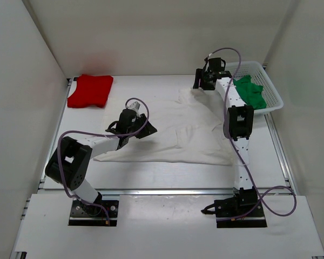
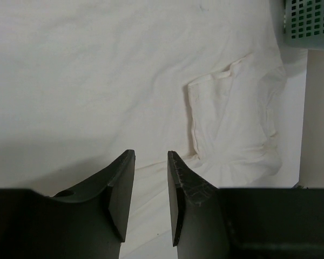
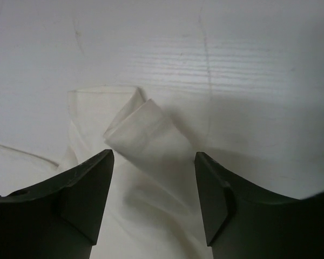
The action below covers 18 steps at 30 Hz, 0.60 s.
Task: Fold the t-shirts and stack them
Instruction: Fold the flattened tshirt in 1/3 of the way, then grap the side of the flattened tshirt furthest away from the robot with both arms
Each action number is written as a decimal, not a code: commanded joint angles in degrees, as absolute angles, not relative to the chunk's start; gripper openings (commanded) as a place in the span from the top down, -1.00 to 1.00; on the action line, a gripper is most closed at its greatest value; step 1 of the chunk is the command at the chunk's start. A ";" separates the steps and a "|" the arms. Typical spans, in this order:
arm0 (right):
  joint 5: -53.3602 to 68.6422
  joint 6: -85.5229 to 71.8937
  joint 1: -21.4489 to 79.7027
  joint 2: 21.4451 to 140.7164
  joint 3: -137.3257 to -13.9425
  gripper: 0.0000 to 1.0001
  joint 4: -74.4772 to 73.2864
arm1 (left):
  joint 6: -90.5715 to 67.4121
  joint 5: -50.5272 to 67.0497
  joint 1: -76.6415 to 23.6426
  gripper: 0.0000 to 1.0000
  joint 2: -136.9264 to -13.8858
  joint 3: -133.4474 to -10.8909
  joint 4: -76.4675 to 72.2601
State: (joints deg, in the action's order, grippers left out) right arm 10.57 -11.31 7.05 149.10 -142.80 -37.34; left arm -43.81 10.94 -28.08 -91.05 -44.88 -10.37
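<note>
T-shirt (image 1: 186, 127) white, soft, wrinkled, spread flat.

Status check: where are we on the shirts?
Left gripper and right gripper open, over the spread white t-shirt. Red t-shirt folded, far left; green t-shirt in basket. Nothing blocking.

Bright red t-shirt (image 1: 90, 90), plain white t-shirt (image 1: 173, 135), green t-shirt (image 1: 250, 91), white mesh basket (image 1: 274, 89), white table (image 1: 151, 175)

Red t-shirt (image 1: 90, 90) lies folded left, white t-shirt (image 1: 173, 132) spread centrally, green t-shirt (image 1: 251, 91) crumpled right.
</note>
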 commanded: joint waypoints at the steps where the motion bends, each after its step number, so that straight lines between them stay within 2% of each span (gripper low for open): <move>1: 11.33 -8.79 9.32 146.87 -143.53 -0.22 -35.87 | -43.42 11.78 -27.60 0.17 -91.14 -46.58 -10.63; 4: 11.25 -8.17 9.41 147.40 -144.06 -0.30 -34.90 | -43.42 11.86 -27.43 0.19 -91.76 -46.58 -10.81; 6: 11.08 -8.61 9.23 147.74 -143.35 -0.27 -34.89 | -43.68 11.87 -28.03 0.18 -91.93 -46.67 -10.99; 8: 11.16 -9.31 9.23 148.88 -144.14 0.03 -35.33 | -43.59 11.43 -27.95 0.17 -91.50 -46.76 -10.73; 9: 11.25 -9.23 8.79 149.32 -144.31 0.11 -35.25 | -43.68 11.86 -27.95 0.17 -91.58 -46.84 -10.98; 11: 9.85 -9.49 8.52 149.85 -144.67 0.47 -35.33 | -43.68 11.51 -27.86 0.17 -91.93 -47.28 -10.81; 12: 9.76 -9.58 8.61 150.55 -144.93 0.53 -34.81 | -43.42 11.43 -27.51 0.18 -92.11 -47.72 -10.29; 14: 9.41 -10.19 8.44 150.03 -145.63 0.80 -34.63 | -43.68 11.34 -27.60 0.18 -92.20 -48.34 -10.55; 15: 8.71 -10.28 8.26 149.68 -145.63 0.81 -34.19 | -43.86 11.16 -27.34 0.17 -92.55 -48.43 -10.72; 16: 9.22 -9.94 8.17 149.50 -145.55 0.64 -34.36 | -43.68 11.16 -26.99 0.16 -92.46 -48.69 -10.64; 18: 9.32 -8.53 7.91 148.27 -145.72 0.14 -35.33 | -44.12 11.25 -26.63 0.17 -92.98 -49.30 -10.72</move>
